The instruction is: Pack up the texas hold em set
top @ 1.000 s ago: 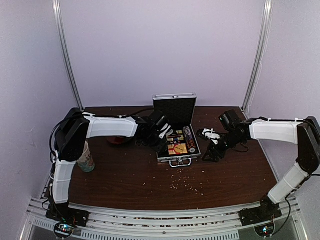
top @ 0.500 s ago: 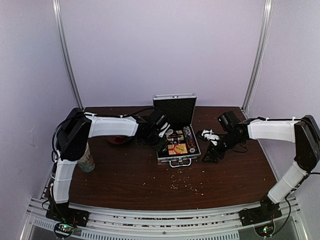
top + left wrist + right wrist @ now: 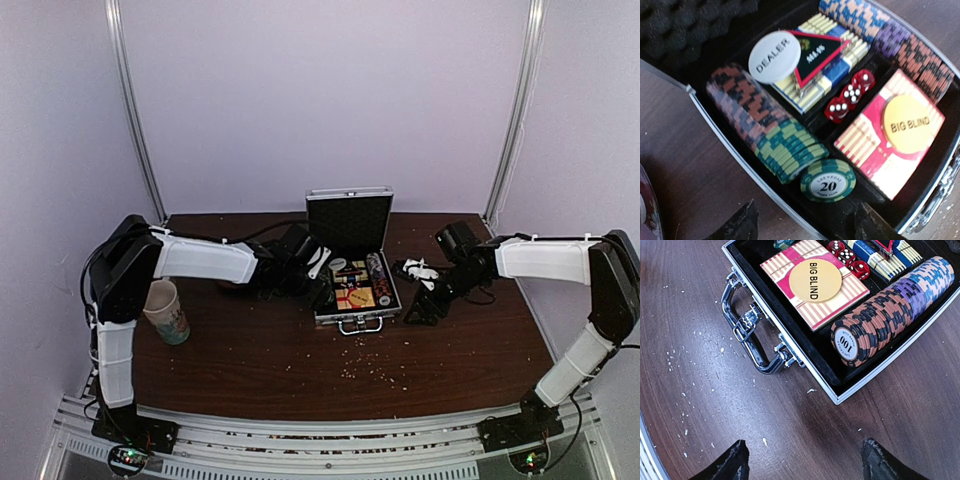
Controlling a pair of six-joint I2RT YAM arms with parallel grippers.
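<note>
A: Your left gripper (image 3: pixel 805 227) hangs at the left edge of the open aluminium case (image 3: pixel 349 222). Its fingers are spread and there is nothing between them.

B: Just ahead of those fingers a green chip marked 20 (image 3: pixel 827 181) lies face up inside the case. Behind it runs a row of chips (image 3: pixel 765 125) standing on edge.

A: Farther ahead, the white DEALER disc (image 3: pixel 774 56) rests on a blue-and-yellow card box (image 3: pixel 840 67). To its right you have three red dice (image 3: pixel 850 95) in the slot. Right of those is the yellow BIG BLIND disc (image 3: pixel 907 124), on top of the red-yellow card box (image 3: pixel 867 150).

B: Your right gripper (image 3: pixel 805 462) is spread wide too, and empty. It sits over the bare brown table (image 3: pixel 700 405), which is speckled with pale crumbs (image 3: pixel 685 365). The case's handle (image 3: pixel 747 335) is ahead of it and to the left.

A: Ahead and to the right of that gripper, a second chip row ends in an orange-and-black chip marked 100 (image 3: pixel 847 345).

B: From above, the case sits between your two grippers with its lid upright. The patterned paper cup (image 3: pixel 168 312) stands well to the left of your left gripper, beside that arm.
</note>
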